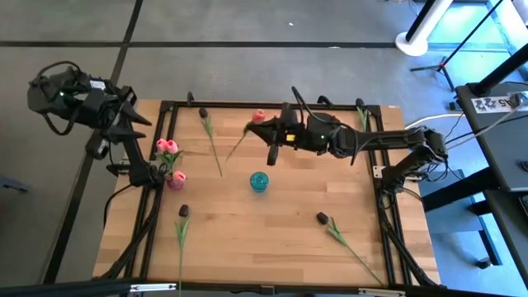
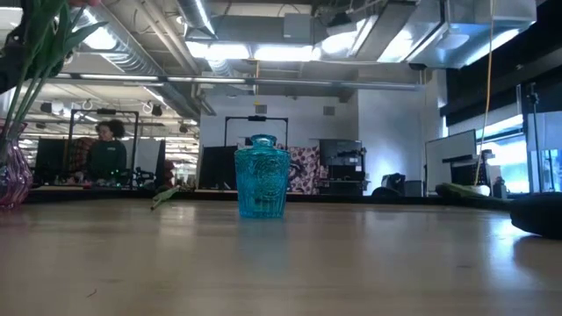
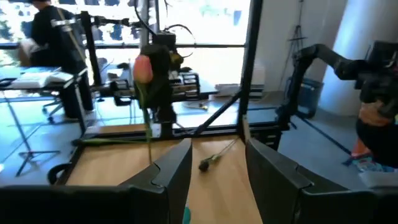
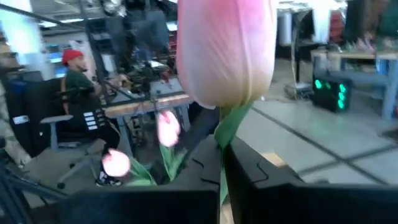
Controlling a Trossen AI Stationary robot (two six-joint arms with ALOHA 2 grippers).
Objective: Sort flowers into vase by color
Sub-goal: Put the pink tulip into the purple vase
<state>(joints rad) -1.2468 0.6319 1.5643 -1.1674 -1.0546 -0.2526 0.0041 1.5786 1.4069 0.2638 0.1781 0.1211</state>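
My right gripper (image 1: 266,134) reaches from the right over the table's far middle, shut on a pink tulip (image 1: 259,116) whose bud fills the right wrist view (image 4: 227,50). A pink vase (image 1: 176,181) near the left edge holds pink tulips (image 1: 167,147). They also show as pink tulips (image 4: 168,127) beyond my fingers. A blue vase (image 1: 259,181) stands at mid-table, seen as the blue vase (image 2: 262,175) in the low view. Dark tulips lie flat: one (image 1: 203,112) far left, one (image 1: 183,211) near left, one (image 1: 322,218) near right. My left gripper (image 1: 140,115) is moving, open, over the far left corner. My right gripper pinches the pink tulip's green stem (image 4: 225,134) just below the bud, between its two fingers (image 4: 280,186). The fingers lie across the stem. The tulip is lifted clear of the table, its bud toward the far edge and its leaf (image 1: 239,140) trailing toward the near left.
A black frame (image 1: 169,106) rims the table. A green stem (image 1: 360,115) lies at the far right corner. Bare wood (image 1: 247,239) lies between the blue vase and the near edge. A person (image 4: 78,81) sits in the room beyond the table.
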